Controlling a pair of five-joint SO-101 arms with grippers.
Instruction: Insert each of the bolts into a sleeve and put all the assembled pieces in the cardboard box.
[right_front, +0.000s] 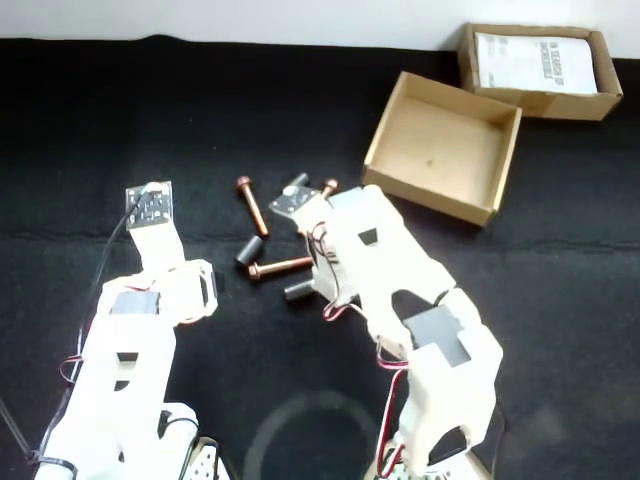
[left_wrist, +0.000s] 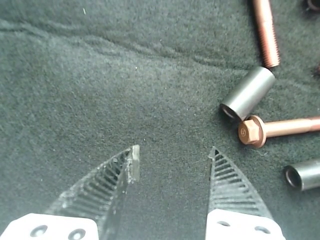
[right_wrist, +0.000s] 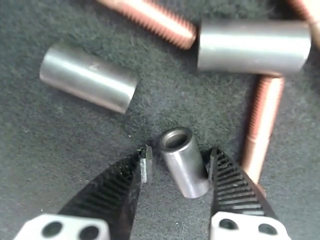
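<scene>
While the left pincer (left_wrist: 174, 149) hangs wide open over the soft, fuzzy black tabletop (left_wrist: 100, 75) with nothing in it, the right pincer (right_wrist: 178, 150) is open too. A small sleeve (right_wrist: 185, 167) sits between its two ribbed fingers (right_wrist: 120, 185), but they do not squeeze it. This sleeve is a smooth, shiny grey metal tube. Its hollow round end faces up toward the pincer, and its long side runs along the fingers. Two bigger grey tubes, one sleeve (right_wrist: 89, 76) and another sleeve (right_wrist: 254, 46), lie flat nearby. Each bolt is long, thin and copper-coloured. On the tabletop, one bolt (right_front: 252, 205) points away from the arms, and a second bolt (right_front: 280, 267) lies sideways. The brown cardboard box (right_front: 440, 140) is square and open on top. It sits on the right arm's side, apart from the parts.
</scene>
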